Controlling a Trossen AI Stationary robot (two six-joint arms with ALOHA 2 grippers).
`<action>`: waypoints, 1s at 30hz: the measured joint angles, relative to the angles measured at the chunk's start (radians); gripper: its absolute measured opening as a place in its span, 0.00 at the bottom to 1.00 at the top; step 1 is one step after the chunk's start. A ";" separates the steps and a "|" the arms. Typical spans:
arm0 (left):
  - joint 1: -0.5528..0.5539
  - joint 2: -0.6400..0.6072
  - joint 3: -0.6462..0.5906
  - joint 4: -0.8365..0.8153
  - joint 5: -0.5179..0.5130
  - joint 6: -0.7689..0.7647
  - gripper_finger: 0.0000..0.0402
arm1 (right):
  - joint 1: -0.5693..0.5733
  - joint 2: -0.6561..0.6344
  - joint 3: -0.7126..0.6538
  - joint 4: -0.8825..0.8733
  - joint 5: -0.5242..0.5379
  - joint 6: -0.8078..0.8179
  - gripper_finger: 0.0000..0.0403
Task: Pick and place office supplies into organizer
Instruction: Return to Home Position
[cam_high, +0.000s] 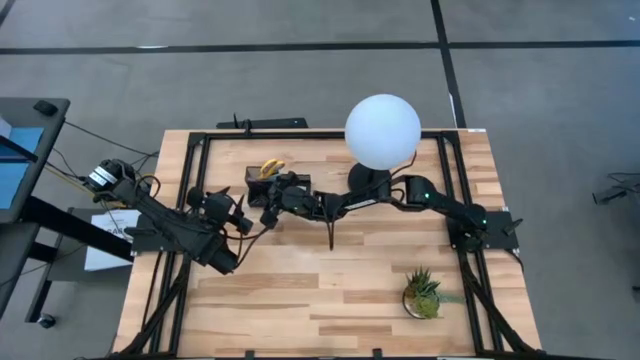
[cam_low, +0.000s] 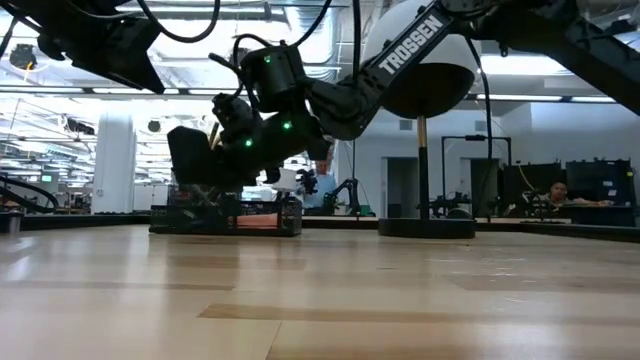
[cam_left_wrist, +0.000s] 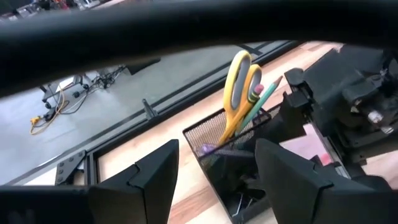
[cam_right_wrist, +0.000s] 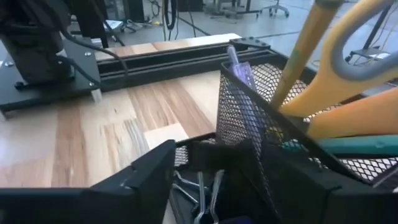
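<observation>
The black mesh organizer stands at the table's far middle. Its taller cup holds yellow-handled scissors, a teal pen and a purple pen, all standing upright. Black clips lie in the lower tray, and a pink pad shows beside the cup. My right gripper hangs open low over the tray with nothing between its fingers. My left gripper waits open, raised, just left of the organizer.
The white globe lamp stands on its round black base just right of the organizer, over my right arm. A small green potted plant sits near the front right. Black frame rails edge the table. The near half is bare wood.
</observation>
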 joint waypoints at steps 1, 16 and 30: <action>0.000 0.000 0.000 0.000 0.006 0.000 0.52 | 0.000 0.000 0.002 0.000 0.000 0.000 0.59; -0.002 0.000 0.000 0.000 0.156 0.156 0.52 | 0.061 -0.083 0.003 -0.141 -0.132 -0.026 0.54; -0.094 -0.227 0.000 -0.001 0.004 0.314 0.52 | 0.228 -0.616 -0.015 -1.024 0.051 0.032 0.51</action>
